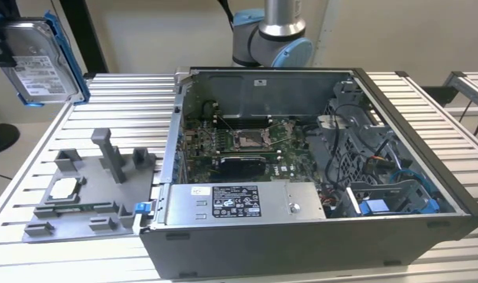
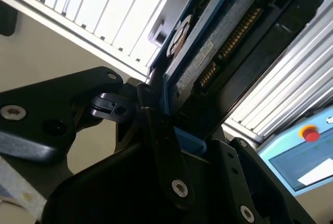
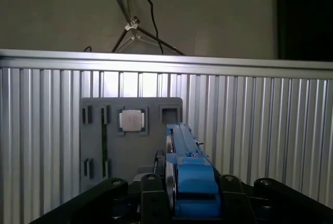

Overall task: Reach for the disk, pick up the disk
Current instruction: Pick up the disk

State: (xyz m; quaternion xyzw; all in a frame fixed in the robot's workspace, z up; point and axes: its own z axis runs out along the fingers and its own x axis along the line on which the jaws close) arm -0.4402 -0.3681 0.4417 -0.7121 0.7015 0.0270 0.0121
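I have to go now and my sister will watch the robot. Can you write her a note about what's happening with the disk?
The gripper is shut on the disk, with its fingers on either side of the blue bracket.
The disk hangs in the air at the exterior view's left, above the slatted table. It is clear of the grey tray and the open computer case.
Done: the disk has been reached and picked up, and it touches nothing but the gripper.
Left: nothing of the pick-up looks undone. The disk has not been set down anywhere.
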